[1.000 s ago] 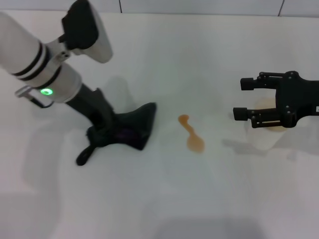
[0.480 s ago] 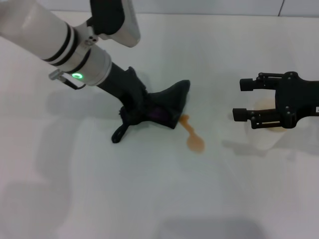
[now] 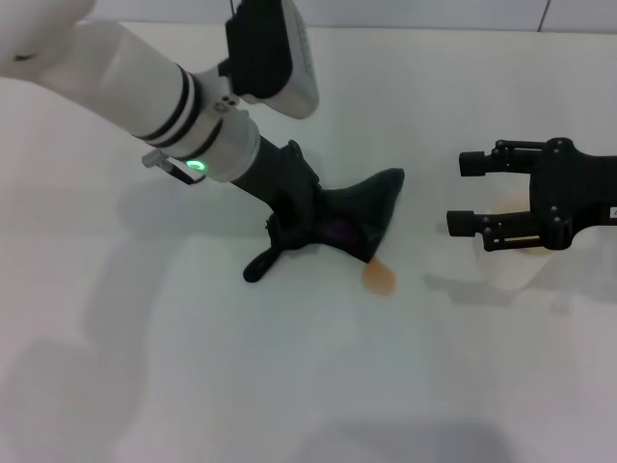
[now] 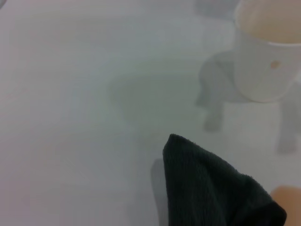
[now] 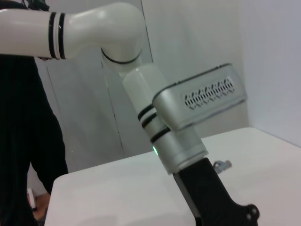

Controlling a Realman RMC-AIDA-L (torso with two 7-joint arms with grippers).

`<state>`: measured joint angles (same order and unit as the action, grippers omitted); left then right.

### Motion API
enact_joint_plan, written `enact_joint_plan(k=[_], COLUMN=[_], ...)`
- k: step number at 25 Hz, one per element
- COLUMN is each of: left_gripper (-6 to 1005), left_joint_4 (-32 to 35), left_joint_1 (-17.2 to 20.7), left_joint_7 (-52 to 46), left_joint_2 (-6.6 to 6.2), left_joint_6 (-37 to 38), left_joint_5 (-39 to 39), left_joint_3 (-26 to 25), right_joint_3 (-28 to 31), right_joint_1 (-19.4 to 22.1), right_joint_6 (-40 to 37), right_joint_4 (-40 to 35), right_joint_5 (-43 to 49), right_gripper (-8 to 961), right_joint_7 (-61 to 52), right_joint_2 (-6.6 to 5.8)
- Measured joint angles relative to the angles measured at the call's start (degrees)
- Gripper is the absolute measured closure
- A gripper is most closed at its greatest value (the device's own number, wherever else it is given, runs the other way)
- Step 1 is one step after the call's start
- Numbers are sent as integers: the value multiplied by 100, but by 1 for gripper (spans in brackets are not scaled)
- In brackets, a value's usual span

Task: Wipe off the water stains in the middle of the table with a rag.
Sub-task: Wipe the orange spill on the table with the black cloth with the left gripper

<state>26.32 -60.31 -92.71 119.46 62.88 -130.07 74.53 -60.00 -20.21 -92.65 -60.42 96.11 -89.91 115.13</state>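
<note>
Left gripper [image 3: 301, 230] clamped on the rag [image 3: 359, 218], the cloth laid over part of the water stains [image 3: 379, 276].

Left jaws are clenched on the dark rag near table centre; the cloth fans out toward 3 o'clock from the grip, with a narrow tail trailing toward 8 o'clock. Its lower edge overlaps the stains, leaving only the round orange-brown blob exposed at 5 o'clock of the rag; the left wrist view shows the same cloth corner [image 4: 207, 188] beside a sliver of orange liquid [image 4: 288, 200]. Right gripper [image 3: 501, 201] hangs at 3 o'clock of the rag, well apart, jaws released and spread, holding nothing. A white cup [image 3: 513, 258] with brownish liquid stands on the white table [image 3: 289, 386] directly beneath that gripper.
</note>
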Motion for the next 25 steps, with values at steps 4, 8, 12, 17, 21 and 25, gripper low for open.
enact_joint_plan(k=[4, 8, 12, 17, 21, 25], left_gripper=[890, 890, 890, 890, 890, 890], left_joint_4=[-57, -58, -58, 4, 82, 205], left_joint_1=[-6, 0, -15, -35, -24, 42], left_joint_7=[12, 19, 20, -35, -50, -89], left_joint_2=[14, 25, 25, 40, 42, 42], left_joint_6=[-165, -323, -345, -330, -275, -109], left_joint_5=[385, 928, 1382, 2010, 2382, 2468], left_joint_3=[441, 1091, 1558, 2397, 2809, 2870], right_joint_3=[-6, -11, -11, -11, -11, -13], right_joint_1=[0, 0, 0, 0, 0, 0], right_joint_6=[-48, -56, -66, -82, -86, -88], right_joint_4=[-4, -6, -11, -20, -19, -22], right_joint_5=[-30, -32, -32, -32, -39, -83], right_gripper=[153, 153, 153, 153, 153, 153], right_joint_7=[1, 8, 11, 9, 9, 7], right_joint_2=[0, 4, 8, 9, 9, 9])
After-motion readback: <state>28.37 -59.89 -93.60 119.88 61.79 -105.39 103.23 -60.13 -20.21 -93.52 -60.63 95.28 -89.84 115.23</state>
